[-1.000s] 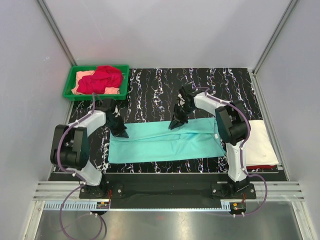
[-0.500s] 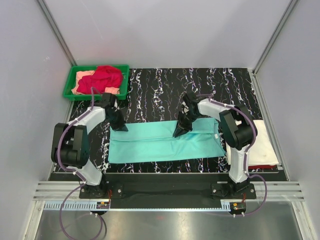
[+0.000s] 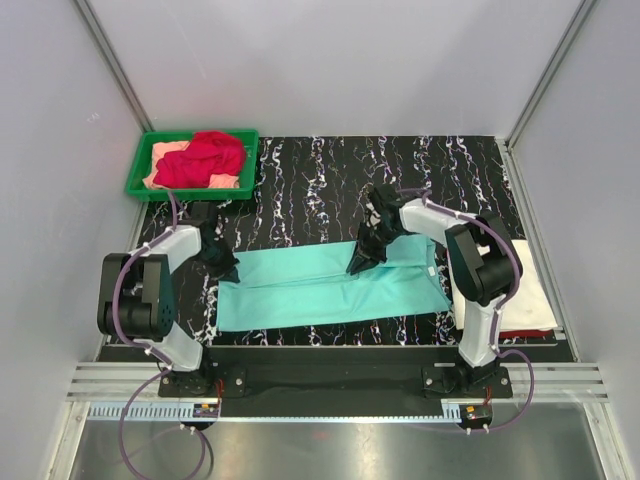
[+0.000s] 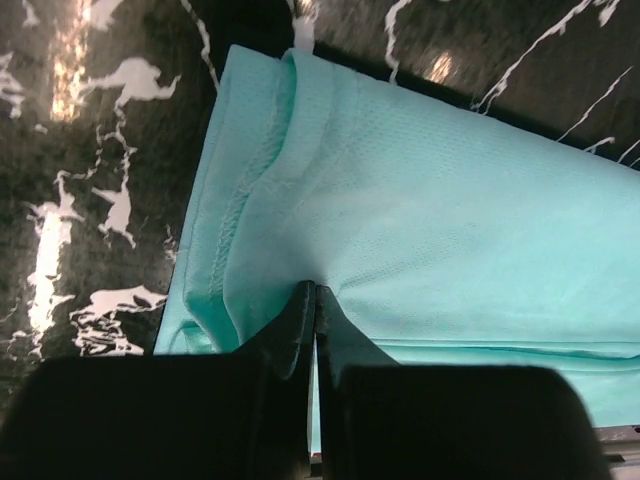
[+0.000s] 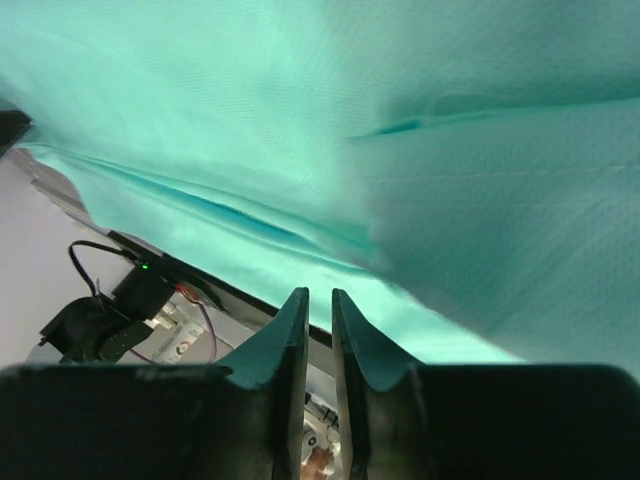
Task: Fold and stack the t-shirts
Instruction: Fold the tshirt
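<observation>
A mint-teal t-shirt [image 3: 330, 290] lies folded into a long band across the near part of the table. My left gripper [image 3: 226, 270] is at its far left corner. In the left wrist view the jaws [image 4: 315, 292] are shut and pinch a pucker of the teal cloth [image 4: 450, 200]. My right gripper [image 3: 358, 262] is over the middle of the shirt, in from its far edge. In the right wrist view it [image 5: 319, 295] stands a narrow gap open with nothing between the jaws, and teal cloth [image 5: 250, 120] lies just beyond the tips.
A green tray [image 3: 134, 185] at the far left holds a crumpled red shirt [image 3: 205, 158] and a peach one [image 3: 163, 170]. A folded cream-white shirt [image 3: 525, 285] lies at the right edge on red cloth [image 3: 512, 334]. Black marbled tabletop [image 3: 320, 185] lies behind.
My left gripper has moved left and towards the near side at the shirt's left corner. My right gripper came towards the near side.
</observation>
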